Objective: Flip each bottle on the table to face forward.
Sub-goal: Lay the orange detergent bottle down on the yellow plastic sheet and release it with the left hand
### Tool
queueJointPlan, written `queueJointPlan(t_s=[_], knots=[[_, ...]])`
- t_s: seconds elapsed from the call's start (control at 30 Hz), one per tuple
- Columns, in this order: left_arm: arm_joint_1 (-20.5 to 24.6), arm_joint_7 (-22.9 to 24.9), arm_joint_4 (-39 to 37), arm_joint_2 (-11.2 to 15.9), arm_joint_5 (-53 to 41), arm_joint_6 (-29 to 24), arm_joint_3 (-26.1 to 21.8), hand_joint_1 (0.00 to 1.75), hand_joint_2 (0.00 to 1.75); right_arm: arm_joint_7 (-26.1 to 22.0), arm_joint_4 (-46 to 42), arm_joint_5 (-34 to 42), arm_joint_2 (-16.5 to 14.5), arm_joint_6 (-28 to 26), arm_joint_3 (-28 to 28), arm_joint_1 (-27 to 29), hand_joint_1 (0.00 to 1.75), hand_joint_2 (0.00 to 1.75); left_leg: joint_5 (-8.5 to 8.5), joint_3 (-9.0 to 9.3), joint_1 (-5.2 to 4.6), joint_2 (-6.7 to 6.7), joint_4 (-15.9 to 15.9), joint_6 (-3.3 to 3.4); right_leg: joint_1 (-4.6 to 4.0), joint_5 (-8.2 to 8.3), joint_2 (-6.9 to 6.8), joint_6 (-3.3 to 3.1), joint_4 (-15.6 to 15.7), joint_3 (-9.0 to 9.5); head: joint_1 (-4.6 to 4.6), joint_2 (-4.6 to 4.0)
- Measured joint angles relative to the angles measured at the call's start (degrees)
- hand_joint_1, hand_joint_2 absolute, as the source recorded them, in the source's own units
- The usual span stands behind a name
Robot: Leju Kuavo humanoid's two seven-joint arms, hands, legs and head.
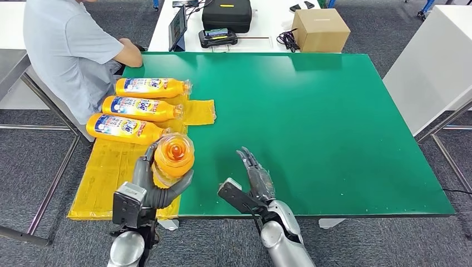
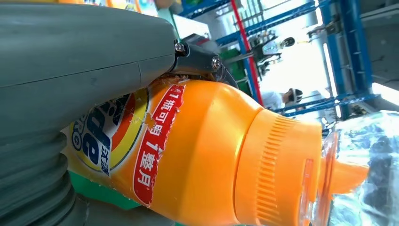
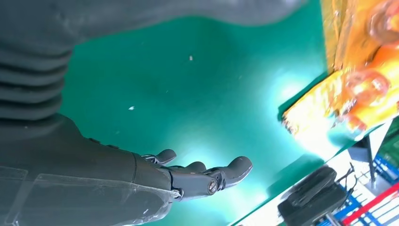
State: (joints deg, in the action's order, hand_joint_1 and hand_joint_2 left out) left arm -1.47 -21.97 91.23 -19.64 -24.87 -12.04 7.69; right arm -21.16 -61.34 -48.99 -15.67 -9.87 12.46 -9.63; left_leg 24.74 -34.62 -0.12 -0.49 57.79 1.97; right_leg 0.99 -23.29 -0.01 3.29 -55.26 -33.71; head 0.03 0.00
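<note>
My left hand (image 1: 151, 186) grips an orange bottle (image 1: 173, 157) lifted off the table, its clear cap pointing up toward my head camera. The left wrist view shows that bottle (image 2: 197, 150) close up, with its red and blue label and ribbed orange cap under my grey hand (image 2: 70, 75). Three more orange bottles lie on their sides on a yellow cloth (image 1: 111, 167) at the table's left: far (image 1: 151, 87), middle (image 1: 142, 108) and near (image 1: 123, 128), caps to the right. My right hand (image 1: 253, 177) hovers over the green table (image 1: 311, 128) near the front edge, fingers (image 3: 207, 176) straight and empty.
A person in a grey shirt (image 1: 69, 53) sits at the table's far left corner. Behind the green table stand a cardboard box (image 1: 320, 29), a black case (image 1: 226, 14), a tablet (image 1: 178, 26) and a controller (image 1: 218, 37). A white cabinet (image 1: 434, 67) stands on the right.
</note>
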Motion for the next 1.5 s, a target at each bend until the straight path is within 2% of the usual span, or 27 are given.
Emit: queueJointPlan(t_s=[0.07, 0.13, 0.2, 0.33, 0.5, 0.57, 0.63, 0.67, 0.83, 1.0, 1.1, 1.13, 1.23, 1.27, 1.3, 1.5], knots=[[-0.18, -0.05, 0.98, -0.10, -1.85, -1.00, -0.38, 1.75, 1.75, 0.01, -0.68, -0.25, -0.11, -0.10, -0.67, 0.41, 0.00, 0.00, 0.00, 0.01, 0.00, 0.00, 0.00, 0.00, 0.00, 0.00, 0.00, 0.00, 0.00, 0.00, 0.00, 0.00], [-0.21, -0.16, 1.63, -0.16, -7.11, -3.60, -0.60, 1.75, 1.75, -0.03, -1.09, -0.52, -0.27, -0.22, -1.12, 0.60, 0.00, 0.87, -0.01, 0.01, 0.00, 0.00, 0.00, 0.00, 0.00, 0.00, 0.00, 0.00, 0.00, 0.00, 0.00, 0.00], [0.04, 1.00, 2.13, -0.20, -17.99, -7.33, -0.82, 1.75, 1.75, -0.27, -1.46, -0.81, -0.51, -0.23, -1.48, 0.66, 0.00, 1.75, -0.01, 0.01, 0.00, 0.00, 0.00, 0.00, 0.00, 0.00, 0.00, 0.00, 0.00, 0.01, -0.01, 0.00], [1.33, 6.42, 1.81, -0.13, -45.69, -11.84, -1.74, 1.75, 1.75, -1.30, -2.47, -0.80, -1.03, 0.37, -1.95, 0.73, 0.00, 1.75, -0.01, 0.02, 0.00, 0.00, 0.00, 0.00, 0.00, 0.00, 0.00, 0.00, 0.00, 0.01, 0.00, 0.00], [4.37, 10.69, -4.55, 0.67, -57.70, -13.90, -2.27, 1.75, 1.75, -3.32, -2.81, 0.98, -1.50, 1.44, -2.05, 0.74, 0.00, 1.75, -0.01, 0.01, 0.00, -0.01, 0.00, 0.00, 0.00, 0.01, -0.01, 0.00, 0.00, 0.01, 0.01, 0.00], [6.27, 15.93, -8.41, 2.26, -62.30, -14.53, -1.34, 1.75, 1.75, -4.02, -2.89, 2.08, -1.54, 1.90, -1.94, 0.66, 0.00, 1.75, -0.01, 0.02, 0.00, -0.01, 0.00, -0.01, 0.00, 0.01, 0.00, 0.00, 0.00, 0.00, 0.02, 0.00], [8.60, 21.29, -13.44, 5.09, -64.34, -15.93, 0.72, 1.75, 1.75, -4.57, -2.92, 3.19, -1.53, 2.31, -1.75, 0.50, 0.00, 1.75, -0.02, 0.02, 0.01, 0.01, 0.00, -0.01, -0.01, 0.01, 0.00, 0.00, -0.01, 0.00, 0.00, 0.00], [9.63, 22.22, -15.93, 6.35, -64.50, -16.76, 1.53, 1.75, 1.75, -4.74, -2.92, 3.62, -1.51, 2.49, -1.65, 0.42, 0.00, 1.75, -0.02, 0.03, 0.02, 0.02, 0.00, -0.02, -0.01, 0.01, 0.01, 0.00, -0.02, 0.00, 0.01, 0.00], [11.80, 18.99, -23.84, 9.16, -64.72, -17.51, 2.31, 1.75, 1.75, -5.24, -2.92, 4.62, -1.41, 2.93, -1.29, 0.37, 0.00, 1.75, -0.03, 0.00, 0.04, 0.01, 0.00, -0.03, -0.02, 0.01, 0.01, 0.00, -0.05, -0.01, 0.01, 0.00], [12.69, 17.27, -27.46, 9.82, -64.88, -15.50, 2.06, 1.62, 1.75, -5.50, -2.92, 5.14, -1.38, 3.29, -1.03, 0.37, 0.00, 1.75, -0.02, -0.03, 0.03, 0.00, 0.00, -0.02, 0.00, 0.00, 0.00, 0.00, -0.04, -0.02, 0.02, 0.00], [12.72, 17.25, -27.58, 9.85, -64.86, -15.48, 2.05, 1.61, 1.75, -5.52, -2.92, 5.15, -1.38, 3.31, -1.00, 0.37, 0.00, 1.75, -0.02, -0.03, 0.03, 0.00, 0.00, -0.02, 0.00, 0.00, 0.00, 0.00, -0.04, -0.02, 0.02, 0.00], [12.81, 17.11, -27.94, 9.88, -64.72, -15.47, 1.95, 1.45, 1.75, -5.57, -2.92, 5.15, -1.38, 3.32, -0.92, 0.37, 0.00, 1.75, -0.02, -0.03, 0.02, 0.00, 0.00, -0.02, 0.00, 0.00, 0.00, 0.00, -0.04, -0.03, 0.02, 0.00], [13.47, 15.39, -30.82, 9.91, -63.47, -14.95, 0.58, 0.30, 1.75, -5.86, -2.92, 5.30, -1.38, 3.46, -0.48, 0.38, 0.00, 1.75, -0.02, -0.03, 0.03, 0.00, 0.00, -0.03, -0.01, 0.01, 0.00, 0.00, -0.03, -0.04, 0.01, 0.00], [13.63, 14.71, -31.63, 9.78, -63.07, -14.48, 0.02, 0.06, 1.75, -5.92, -2.92, 5.43, -1.38, 3.52, -0.39, 0.39, 0.00, 1.75, -0.03, -0.03, 0.03, 0.00, 0.00, -0.03, -0.01, 0.01, 0.00, 0.00, -0.03, -0.04, 0.01, 0.00], [13.68, 14.26, -31.98, 9.62, -62.81, -14.04, -0.34, 0.00, 1.75, -5.95, -2.92, 5.53, -1.38, 3.58, -0.37, 0.40, 0.00, 1.75, -0.03, -0.02, 0.03, 0.01, 0.00, -0.03, -0.02, 0.01, 0.00, 0.00, -0.03, -0.04, 0.01, 0.00], [13.92, 14.57, -32.52, 9.11, -62.98, -12.47, -0.93, 0.00, 1.75, -6.02, -2.91, 5.67, -1.38, 3.85, -0.35, 0.41, 0.00, 1.75, -0.03, -0.02, 0.03, 0.00, 0.00, -0.03, -0.01, 0.01, 0.00, 0.00, -0.04, -0.04, 0.01, 0.00]])
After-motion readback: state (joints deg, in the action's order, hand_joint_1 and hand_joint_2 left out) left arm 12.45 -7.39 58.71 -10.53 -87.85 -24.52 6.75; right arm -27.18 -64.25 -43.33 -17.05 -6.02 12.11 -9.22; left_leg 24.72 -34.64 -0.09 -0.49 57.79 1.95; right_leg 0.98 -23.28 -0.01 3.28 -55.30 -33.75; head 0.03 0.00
